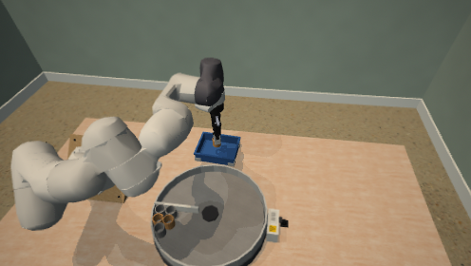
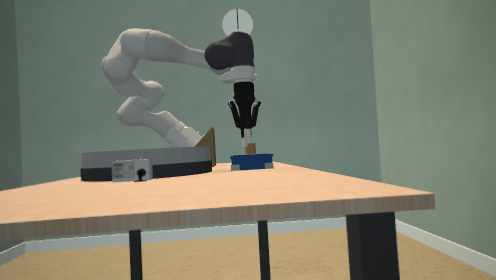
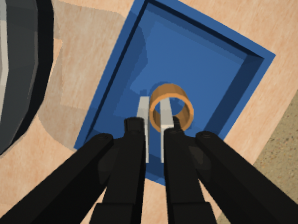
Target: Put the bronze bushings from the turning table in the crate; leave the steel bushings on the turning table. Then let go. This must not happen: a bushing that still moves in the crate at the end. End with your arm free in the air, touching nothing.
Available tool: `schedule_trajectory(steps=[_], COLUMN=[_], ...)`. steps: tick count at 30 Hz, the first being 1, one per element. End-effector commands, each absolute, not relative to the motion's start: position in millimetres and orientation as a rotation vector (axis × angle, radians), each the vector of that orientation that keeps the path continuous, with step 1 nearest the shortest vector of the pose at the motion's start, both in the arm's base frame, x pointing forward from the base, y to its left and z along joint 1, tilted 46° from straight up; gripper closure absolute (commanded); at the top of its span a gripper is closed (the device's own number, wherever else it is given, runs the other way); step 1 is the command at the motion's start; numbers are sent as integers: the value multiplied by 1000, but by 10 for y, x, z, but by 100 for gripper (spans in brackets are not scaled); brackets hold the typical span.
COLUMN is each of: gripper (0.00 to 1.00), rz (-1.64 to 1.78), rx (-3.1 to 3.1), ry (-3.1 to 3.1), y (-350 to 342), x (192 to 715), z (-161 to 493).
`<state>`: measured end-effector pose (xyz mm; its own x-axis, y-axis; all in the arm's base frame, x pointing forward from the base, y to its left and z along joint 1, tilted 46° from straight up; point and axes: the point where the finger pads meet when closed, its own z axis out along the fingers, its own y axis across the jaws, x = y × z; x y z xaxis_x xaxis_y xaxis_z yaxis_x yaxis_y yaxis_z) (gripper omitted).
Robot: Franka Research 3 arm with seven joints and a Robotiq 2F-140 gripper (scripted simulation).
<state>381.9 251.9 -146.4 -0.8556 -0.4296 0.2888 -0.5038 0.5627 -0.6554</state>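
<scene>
Bronze bushing (image 1: 217, 145) (image 2: 251, 149) (image 3: 170, 90) is over the crate (image 1: 229, 153) (image 2: 255, 162) (image 3: 190, 50), upright, its lower end hidden by the crate wall in the exterior view; can't tell whether it touches the floor. Claw (image 1: 216, 138) (image 2: 247, 141) (image 3: 154, 110) clamped on its wall, one finger inside the ring, the other outside. Step in hand, as I read it: lowering this one for release. Next move wants a slow, straight descent until the bushing sits flat, then a small opening and a lift straight up; the inner finger could drag the ring or set it rolling if it leaves sideways. No other bushing seen in the crate, though the fingers cover part of it. Farther out, the turning table (image 1: 239, 199) (image 2: 150, 156) (image 3: 45, 55) carries two more bronze bushings (image 1: 168, 221) and three steel bushings (image 1: 160, 231), bunched near the rim by the pale bar (image 1: 182, 207). Bronze pair yet to fetch; tight spacing, so steel neighbours could get nudged.
</scene>
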Motion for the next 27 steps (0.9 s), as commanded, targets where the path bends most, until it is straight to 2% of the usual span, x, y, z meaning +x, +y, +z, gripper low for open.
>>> schedule_trajectory(steps=[1,27], gripper=[100,100], rz=[1176,1176], rx=[806,806], ry=[-2701,-2701], y=[2534,2548], x=[3837,3865], z=[-1464,-1473])
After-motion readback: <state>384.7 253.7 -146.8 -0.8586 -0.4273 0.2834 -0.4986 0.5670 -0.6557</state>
